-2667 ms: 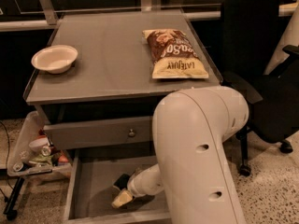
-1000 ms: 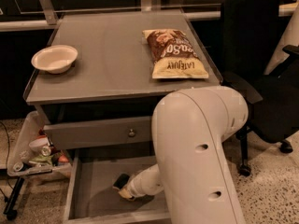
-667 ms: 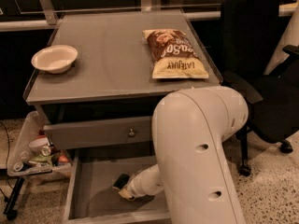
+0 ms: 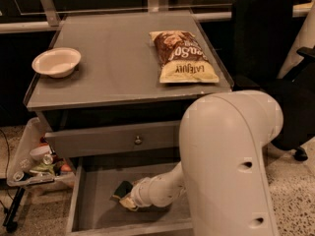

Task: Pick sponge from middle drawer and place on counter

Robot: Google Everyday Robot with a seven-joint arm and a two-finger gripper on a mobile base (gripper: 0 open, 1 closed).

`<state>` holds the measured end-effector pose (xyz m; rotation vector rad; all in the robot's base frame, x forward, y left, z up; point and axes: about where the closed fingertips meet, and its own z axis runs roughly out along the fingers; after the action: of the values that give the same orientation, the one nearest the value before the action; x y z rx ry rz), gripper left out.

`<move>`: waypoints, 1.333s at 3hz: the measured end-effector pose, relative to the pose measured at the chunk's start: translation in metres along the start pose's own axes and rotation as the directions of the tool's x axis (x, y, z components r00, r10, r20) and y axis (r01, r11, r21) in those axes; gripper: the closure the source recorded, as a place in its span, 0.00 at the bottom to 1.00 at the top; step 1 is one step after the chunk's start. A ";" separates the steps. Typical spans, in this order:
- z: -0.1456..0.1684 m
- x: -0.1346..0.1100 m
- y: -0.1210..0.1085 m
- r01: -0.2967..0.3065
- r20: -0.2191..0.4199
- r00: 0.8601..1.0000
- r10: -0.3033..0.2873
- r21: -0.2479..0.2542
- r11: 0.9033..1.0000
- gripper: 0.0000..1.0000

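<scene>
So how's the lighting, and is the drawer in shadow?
Camera view: dim, warm light; counter evenly lit; middle drawer shadowed beneath it; gripper down in that drawer at the sponge, dark and partly hidden by the arm.

Dim, warm-tinted, lit from above. Soft sheen on counter [image 4: 113, 77]; brightest on white arm [image 4: 231, 151]. Heavy shadow beneath counter edge and inside middle drawer [image 4: 96, 208], with gripper [image 4: 133, 198] half-dark at sponge [image 4: 121, 189]. Background near black.

Glossy white plastic arm [image 4: 231, 151], gripper [image 4: 127, 197] in the matt grey middle drawer [image 4: 98, 203] against the rough-faced foam sponge [image 4: 121, 187]; above the drawer, smooth matt counter [image 4: 113, 70], shiny chip bag [image 4: 182, 55].
</scene>
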<state>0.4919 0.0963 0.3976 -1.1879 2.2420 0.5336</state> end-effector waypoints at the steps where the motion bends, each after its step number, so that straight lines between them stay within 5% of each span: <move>1: -0.030 -0.019 0.005 0.011 0.058 0.998 -0.012 0.020 1.000 1.00; 3: -0.093 -0.058 0.000 0.072 0.114 0.990 -0.083 0.094 0.993 1.00; 4: -0.094 -0.059 0.000 0.073 0.114 0.990 -0.084 0.093 0.993 1.00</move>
<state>0.4931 0.0799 0.5068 -1.1637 2.0879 0.4560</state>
